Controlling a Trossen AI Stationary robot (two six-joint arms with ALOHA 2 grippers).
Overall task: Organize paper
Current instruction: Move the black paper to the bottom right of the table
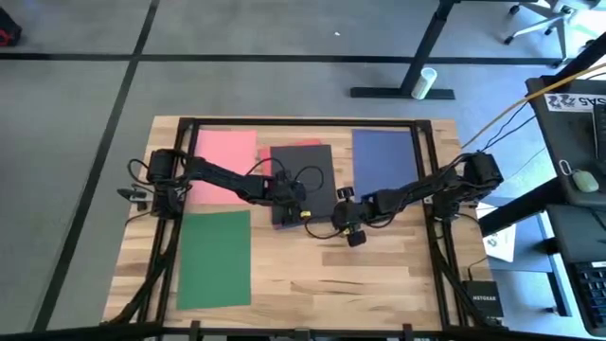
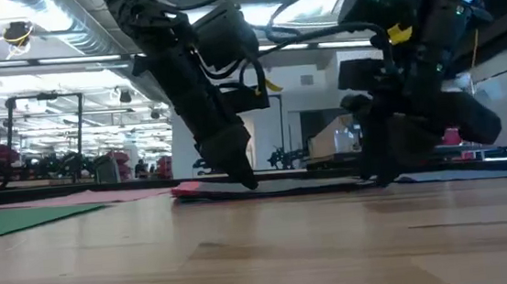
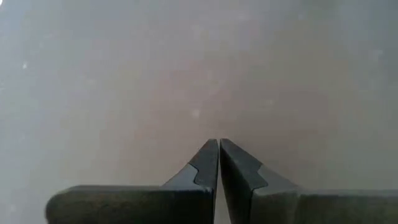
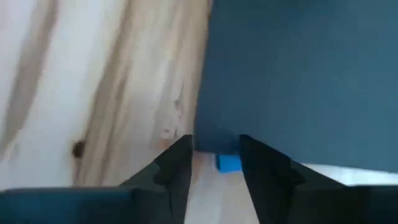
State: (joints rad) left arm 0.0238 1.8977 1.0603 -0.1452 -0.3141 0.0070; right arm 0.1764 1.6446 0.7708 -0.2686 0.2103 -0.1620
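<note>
The wooden table [image 1: 312, 275] carries five sheets, all in its far half and left side. The near-right quarter — 4 to 6 o'clock from table centre — is bare wood.

The pink sheet [image 1: 225, 152] lies at 10 o'clock, the green sheet [image 1: 215, 258] at 8 o'clock just below it, and the navy sheet [image 1: 383, 156] at 1 o'clock. The dark grey sheet [image 1: 317, 170] lies near centre at 12 o'clock, covering a red sheet [image 1: 295, 144] — only thin red strips show along its far and left edges. All are flat, matte and rectangular.

The left gripper [image 3: 217, 149] rests tip-down on the dark grey sheet, fingers pressed together on nothing. The right gripper [image 4: 214, 149] sits at that sheet's near-right corner, fingers slightly spread across its edge.
</note>
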